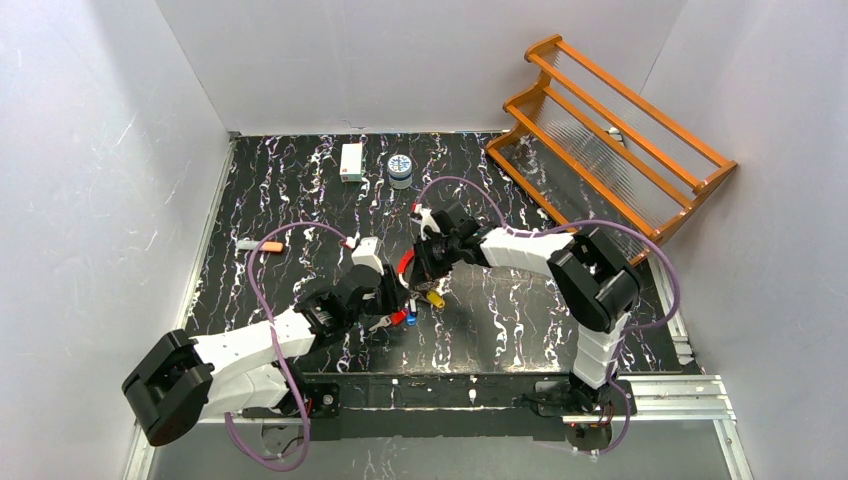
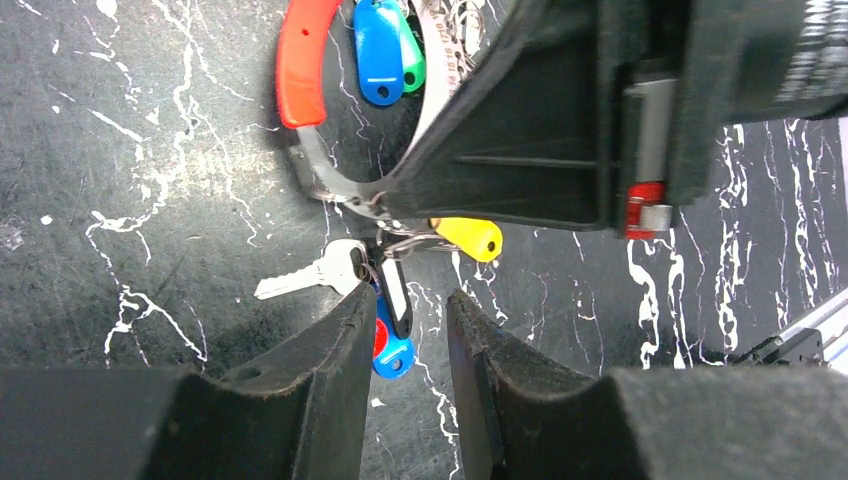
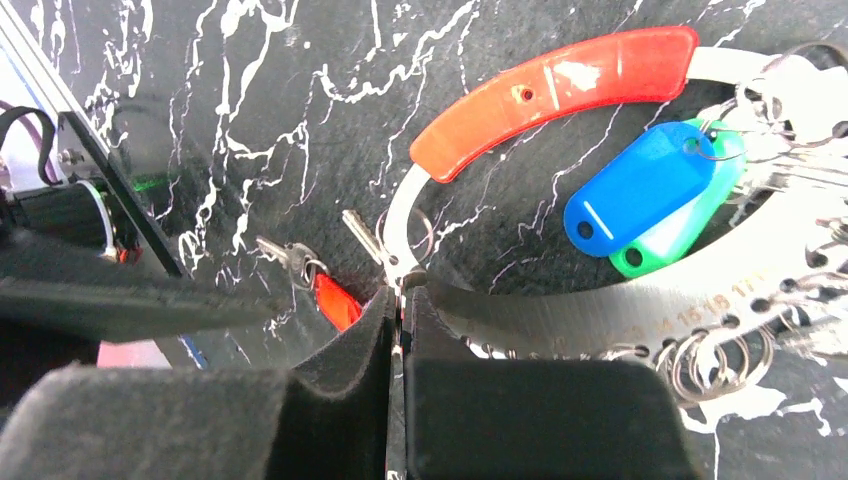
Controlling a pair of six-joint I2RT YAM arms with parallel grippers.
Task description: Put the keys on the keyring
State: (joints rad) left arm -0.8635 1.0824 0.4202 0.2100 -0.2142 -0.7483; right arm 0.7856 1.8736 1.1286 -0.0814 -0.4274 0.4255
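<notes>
The right claw (image 3: 400,300) is pinched shut on the edge of the thin silver metal keyring (image 3: 600,315), which spreads just ahead of it. The left claw (image 2: 410,315) stands part-open, with the small blue-capped keys (image 2: 393,358) between its tips.

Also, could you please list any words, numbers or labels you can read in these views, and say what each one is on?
"15 16 17": as far as it can be made out, part of a faint engraved row of numbers on the steel band of the keyring; the rest of the row is unreadable.
white box: print too small to read.
round tin: label too blurred to read.
blue tag: no text visible.
</notes>
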